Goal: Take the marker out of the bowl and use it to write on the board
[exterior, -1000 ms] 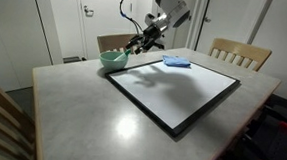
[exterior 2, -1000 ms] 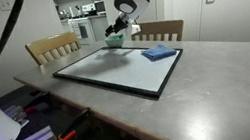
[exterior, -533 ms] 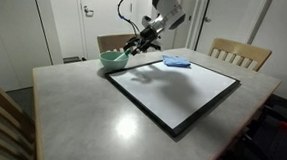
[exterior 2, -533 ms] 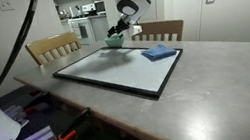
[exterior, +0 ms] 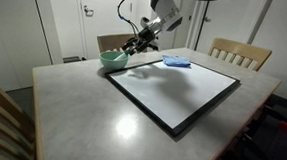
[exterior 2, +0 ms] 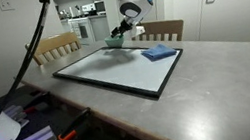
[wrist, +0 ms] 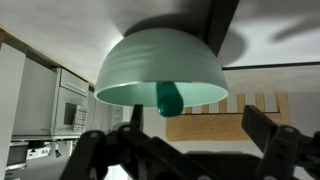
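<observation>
Compared with a second ago, the arm leans further toward the bowl (exterior: 111, 59). The gripper (exterior: 131, 47) now hangs just beside the bowl's rim, on the board side, where before it stood a little higher and further off. In an exterior view the gripper (exterior 2: 119, 30) sits right above the bowl (exterior 2: 114, 42), slightly lower than before.

The fingers (wrist: 268, 135) are spread wide, holding nothing, as they were a second ago. In the upside-down wrist view they frame the bowl (wrist: 160, 60), which fills the middle of the picture. A short dark-green stub pokes out past the rim there, which appears to be the marker (wrist: 168, 97). It lies in the bowl, apart from both fingers. The marker can be seen in one exterior view but is hard to make out in the other.

Nothing else has shifted. The bowl stands on the table (exterior: 81, 116), just off a far corner of the board (exterior: 173, 90), whose white face is unmarked. A blue cloth (exterior: 176, 61) lies at the board's far edge, near the bowl but apart from it.
</observation>
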Tool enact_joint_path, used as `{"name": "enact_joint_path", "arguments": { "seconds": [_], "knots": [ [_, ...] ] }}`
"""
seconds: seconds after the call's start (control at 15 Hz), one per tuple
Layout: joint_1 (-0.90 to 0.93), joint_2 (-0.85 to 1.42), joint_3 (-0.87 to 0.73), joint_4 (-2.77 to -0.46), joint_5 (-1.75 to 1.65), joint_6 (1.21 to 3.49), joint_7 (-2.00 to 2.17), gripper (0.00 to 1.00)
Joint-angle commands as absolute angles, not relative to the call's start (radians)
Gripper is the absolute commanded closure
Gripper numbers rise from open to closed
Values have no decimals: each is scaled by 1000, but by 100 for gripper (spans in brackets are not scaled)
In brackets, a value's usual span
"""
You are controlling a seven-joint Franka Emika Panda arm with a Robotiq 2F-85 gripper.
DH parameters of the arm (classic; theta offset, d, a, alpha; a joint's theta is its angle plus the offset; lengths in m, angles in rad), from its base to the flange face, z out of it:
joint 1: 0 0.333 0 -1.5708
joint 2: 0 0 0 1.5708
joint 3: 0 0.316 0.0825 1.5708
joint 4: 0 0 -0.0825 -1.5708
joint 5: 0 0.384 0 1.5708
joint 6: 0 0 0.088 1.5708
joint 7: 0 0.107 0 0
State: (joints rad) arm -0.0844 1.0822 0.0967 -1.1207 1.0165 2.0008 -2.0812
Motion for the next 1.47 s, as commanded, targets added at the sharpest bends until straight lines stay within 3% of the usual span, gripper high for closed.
{"name": "enact_joint_path", "arguments": {
  "seconds": [0.0,1.13,1.4],
  "knots": [
    [-97,1152,119,-1013,971,1997,-2034,0],
    [-101,1313,203,-776,863,1977,-1936,0],
    [-85,1314,177,-765,888,1970,-1943,18]
  ]
}}
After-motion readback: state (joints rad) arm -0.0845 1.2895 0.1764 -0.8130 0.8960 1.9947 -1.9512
